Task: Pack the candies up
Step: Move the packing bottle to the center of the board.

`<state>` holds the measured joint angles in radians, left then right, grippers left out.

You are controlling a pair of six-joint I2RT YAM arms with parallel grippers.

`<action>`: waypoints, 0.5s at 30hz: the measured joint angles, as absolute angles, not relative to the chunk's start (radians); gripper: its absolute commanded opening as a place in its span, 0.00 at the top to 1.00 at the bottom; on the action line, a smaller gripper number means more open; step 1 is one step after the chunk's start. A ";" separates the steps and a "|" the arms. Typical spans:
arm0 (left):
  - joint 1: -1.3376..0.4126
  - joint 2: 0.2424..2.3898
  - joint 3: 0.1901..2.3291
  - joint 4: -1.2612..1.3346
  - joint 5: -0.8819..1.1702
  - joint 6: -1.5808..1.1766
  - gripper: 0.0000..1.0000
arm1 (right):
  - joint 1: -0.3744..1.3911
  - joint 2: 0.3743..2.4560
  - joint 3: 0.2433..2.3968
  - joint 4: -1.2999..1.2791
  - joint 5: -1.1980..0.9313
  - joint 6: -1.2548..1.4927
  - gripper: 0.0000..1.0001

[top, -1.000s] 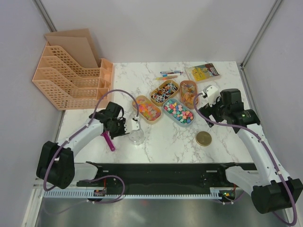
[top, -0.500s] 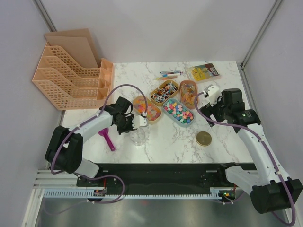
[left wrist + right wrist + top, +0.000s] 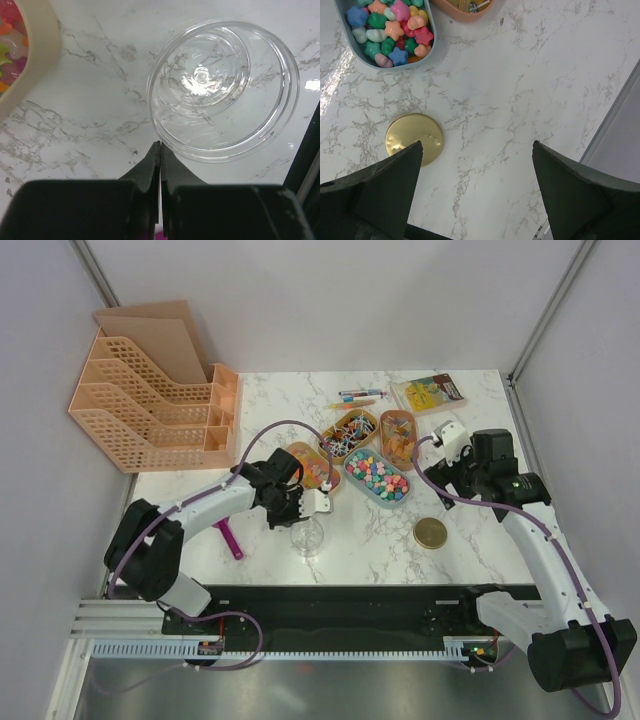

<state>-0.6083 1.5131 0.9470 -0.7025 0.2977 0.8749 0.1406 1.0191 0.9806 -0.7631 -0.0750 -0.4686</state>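
Candies fill four small trays: orange-pink-yellow ones (image 3: 310, 469), wrapped striped ones (image 3: 347, 433), pastel multicolour ones (image 3: 377, 477) and brown ones (image 3: 397, 434). A clear empty glass jar (image 3: 308, 537) stands open in front of them. My left gripper (image 3: 308, 512) is shut and empty, its tips (image 3: 160, 145) right at the jar's rim (image 3: 222, 90). My right gripper (image 3: 443, 452) is open and empty above bare table right of the pastel tray (image 3: 390, 30). Its midpoint (image 3: 475, 148) hovers beside a gold lid (image 3: 414, 138).
The gold lid (image 3: 431, 532) lies at front right. A purple scoop (image 3: 229, 538) lies left of the jar. Pens (image 3: 358, 397) and a flat yellow packet (image 3: 430, 392) lie at the back. A peach file rack (image 3: 150, 400) stands at the back left.
My left gripper has swung right toward the trays, and the glass jar has shifted a little to the right with it. The right arm has barely moved.
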 measured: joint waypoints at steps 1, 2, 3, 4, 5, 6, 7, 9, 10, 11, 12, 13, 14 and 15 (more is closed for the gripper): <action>-0.618 1.522 0.958 -0.701 0.299 0.863 0.98 | 0.141 1.019 0.979 -0.763 -0.075 -0.469 0.02; -0.626 1.527 0.967 -0.699 0.298 0.852 0.98 | 0.141 1.019 0.978 -0.763 -0.075 -0.469 0.02; -0.632 1.528 0.971 -0.698 0.298 0.841 0.98 | 0.141 1.018 0.976 -0.763 -0.075 -0.469 0.02; -0.636 1.527 0.971 -0.698 0.298 0.834 0.98 | 0.140 1.018 0.976 -0.763 -0.075 -0.469 0.02; -0.637 1.522 0.966 -0.696 0.297 0.830 0.98 | 0.140 1.016 0.976 -0.763 -0.075 -0.469 0.02; -0.637 1.512 0.953 -0.689 0.297 0.827 0.98 | 0.140 1.015 0.976 -0.763 -0.074 -0.469 0.02; -0.637 1.499 0.936 -0.687 0.296 0.827 0.98 | 0.140 1.011 0.975 -0.763 -0.074 -0.469 0.02; -0.636 1.461 0.884 -0.686 0.293 0.826 0.98 | 0.140 1.005 0.971 -0.762 -0.074 -0.469 0.02; -0.636 1.441 0.860 -0.694 0.293 0.825 0.98 | 0.140 1.002 0.968 -0.762 -0.074 -0.469 0.02; -0.637 1.422 0.839 -0.707 0.294 0.822 0.98 | 0.139 0.999 0.966 -0.762 -0.075 -0.469 0.02; -0.637 1.401 0.820 -0.720 0.295 0.818 0.98 | 0.139 0.996 0.963 -0.762 -0.075 -0.469 0.02; -0.640 1.390 0.812 -0.729 0.296 0.815 0.98 | 0.138 0.994 0.960 -0.762 -0.075 -0.469 0.02; -0.642 1.378 0.806 -0.737 0.298 0.810 0.98 | 0.136 0.993 0.957 -0.762 -0.075 -0.469 0.02; -0.647 1.372 0.806 -0.741 0.299 0.805 0.98 | 0.134 0.993 0.955 -0.763 -0.075 -0.469 0.02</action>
<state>-0.6472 1.3724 0.8059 -0.7410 0.2993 0.8047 0.1345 0.9932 0.9550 -0.7628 -0.0753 -0.4694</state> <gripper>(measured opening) 0.029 0.982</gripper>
